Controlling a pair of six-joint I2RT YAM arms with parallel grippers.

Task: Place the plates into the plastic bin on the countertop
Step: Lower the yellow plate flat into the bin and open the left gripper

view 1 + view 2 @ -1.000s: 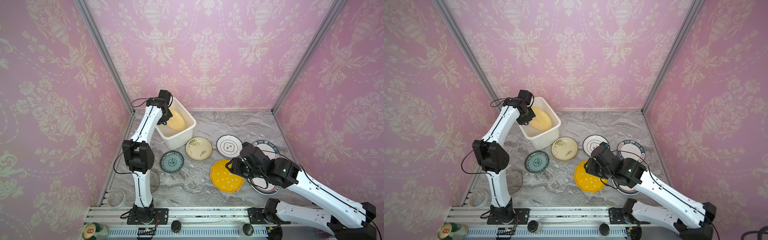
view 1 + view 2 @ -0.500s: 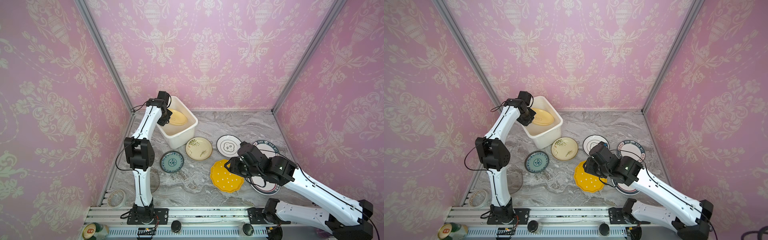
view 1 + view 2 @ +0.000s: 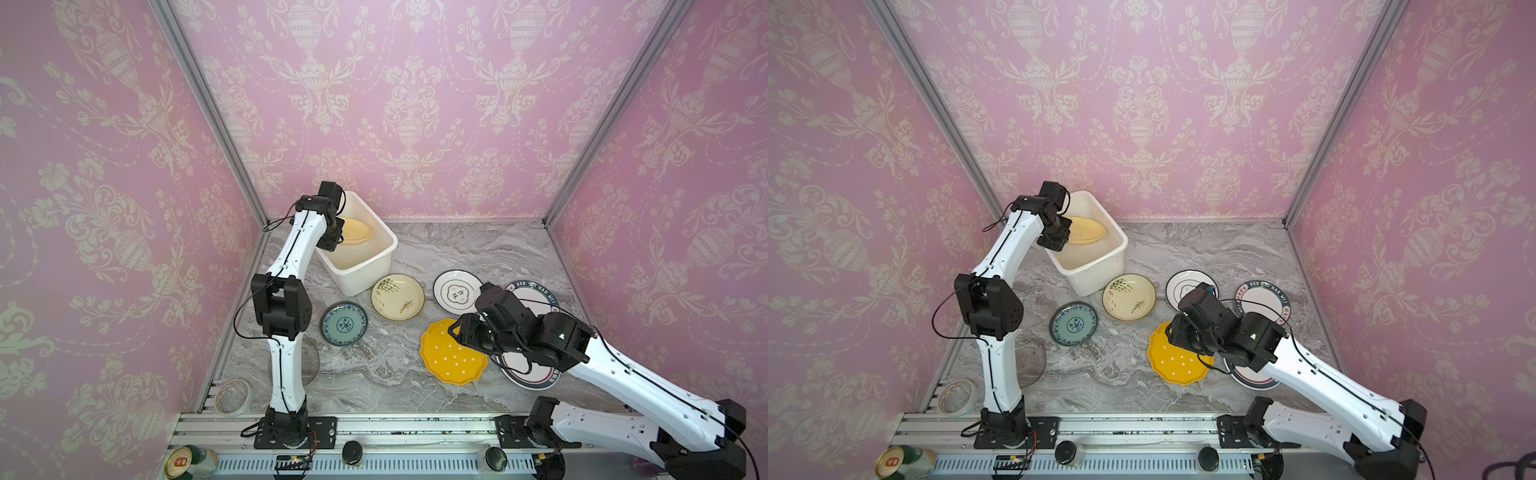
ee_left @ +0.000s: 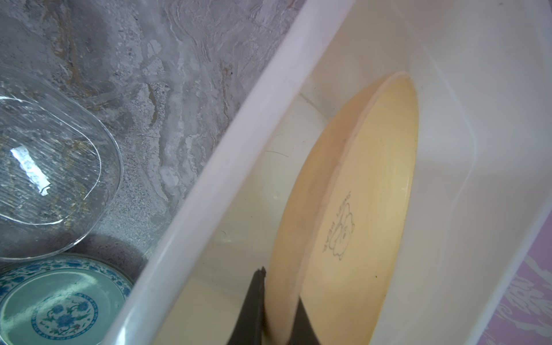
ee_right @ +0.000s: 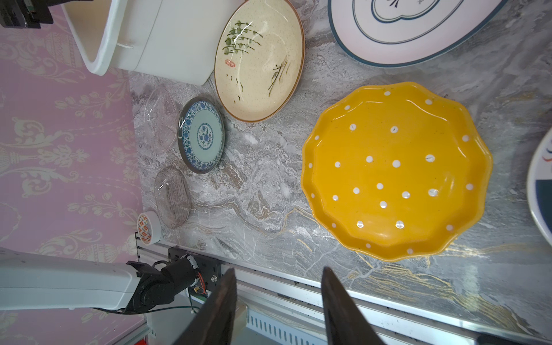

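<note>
Left wrist: yellow plate [image 4: 373,209] aslant

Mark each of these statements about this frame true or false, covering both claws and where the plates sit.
1. The left claw grips the pale yellow plate by its rim, within the walls of the plastic bin. True.
2. The right claw holds the dotted yellow plate. False: it is open and empty, and that plate lies on the countertop.
3. The teal plate lies in the plastic bin. False: it lies on the countertop outside the bin.
4. The cream plate with green sprigs lies on the countertop beside the plastic bin. True.
</note>
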